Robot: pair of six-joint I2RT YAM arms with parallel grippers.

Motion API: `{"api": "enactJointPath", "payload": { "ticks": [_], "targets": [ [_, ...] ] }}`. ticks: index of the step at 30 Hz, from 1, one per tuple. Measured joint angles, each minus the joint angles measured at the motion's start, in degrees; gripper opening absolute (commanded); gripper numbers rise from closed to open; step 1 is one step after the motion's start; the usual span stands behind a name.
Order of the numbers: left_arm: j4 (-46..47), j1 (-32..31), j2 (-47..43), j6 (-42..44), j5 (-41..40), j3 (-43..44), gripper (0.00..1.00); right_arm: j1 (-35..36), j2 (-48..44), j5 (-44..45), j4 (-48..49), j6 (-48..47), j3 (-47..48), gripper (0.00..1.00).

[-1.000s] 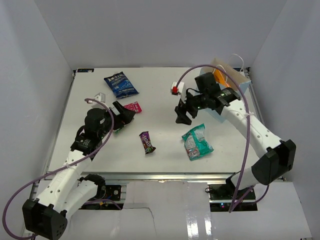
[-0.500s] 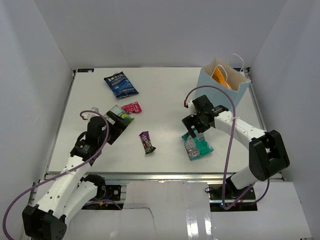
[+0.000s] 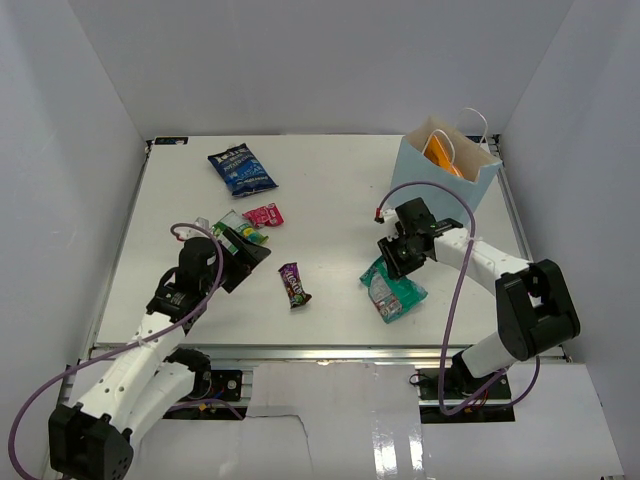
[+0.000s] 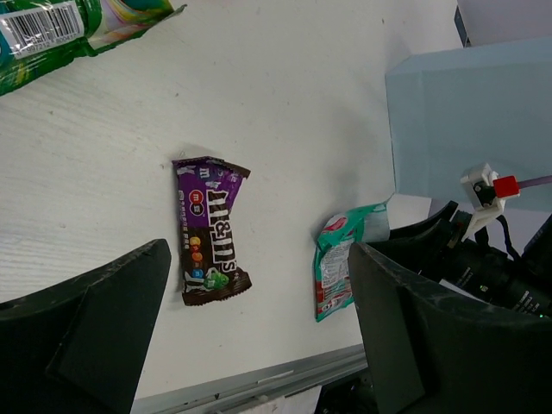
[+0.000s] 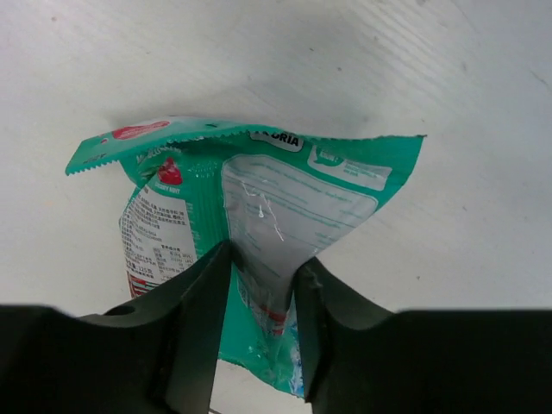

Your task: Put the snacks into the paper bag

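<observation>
We find the right claw lowered onto the white table and closed on a raised fold of the teal packet, one finger pressing each side of the crease; the rest of the packet lies flat beneath and ahead of the fingers. The light-blue paper bag stands upright beyond this claw, near it but apart, with the orange chip bag showing inside its mouth. The left claw hangs above the table with its jaws spread wide and nothing between them. The purple M&M's bar lies flat just ahead of this claw, between the lines of its two fingers and untouched. The green packet lies close to its far left side, the pink packet just beyond that, and the dark blue bag well beyond both.
</observation>
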Motion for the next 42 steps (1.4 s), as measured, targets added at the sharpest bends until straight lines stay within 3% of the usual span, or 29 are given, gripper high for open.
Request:
{"api": "enactJointPath", "payload": {
  "ticks": [1,6,15,20,25,28,32,36,42],
  "targets": [
    [0.35,0.0,-0.39,0.28,0.74,-0.5,0.94,-0.09,-0.04,-1.2,0.2,-0.59,-0.07,0.3],
    [2.69,0.0,-2.62,1.46,3.02,-1.88,0.94,-1.18,-0.76,-8.68,0.9,-4.31,-0.28,0.08],
    [5.07,0.0,-3.61,3.8,5.33,-1.9,0.94,-6.19,-4.22,-31.41,-6.03,-20.28,3.1,0.08],
    [6.05,0.0,-4.74,5.68,6.58,-1.88,0.94,-8.04,-6.78,-41.55,-11.65,-28.33,18.14,0.08],
    [6.8,0.0,-6.6,7.02,6.86,-1.88,0.94,-13.14,-5.62,-46.12,-8.44,-23.87,43.85,0.08],
    [6.95,0.0,-7.21,7.5,6.88,-1.88,0.94,-18.32,-4.2,-43.1,-1.66,-15.85,57.29,0.08],
    [7.21,0.0,-7.1,8.0,6.91,-1.88,0.94,-22.18,-2.93,-31.87,5.79,-8.61,65.77,0.08],
    [7.58,0.0,-6.8,8.46,6.99,-1.88,0.94,-22.27,-3.1,-17.4,11.28,-5.7,62.29,0.08],
    [8.94,0.0,-5.79,8.96,7.08,-1.88,0.94,-22.49,-3.1,2.47,16.74,-5.38,45.62,0.08]
  ]
}}
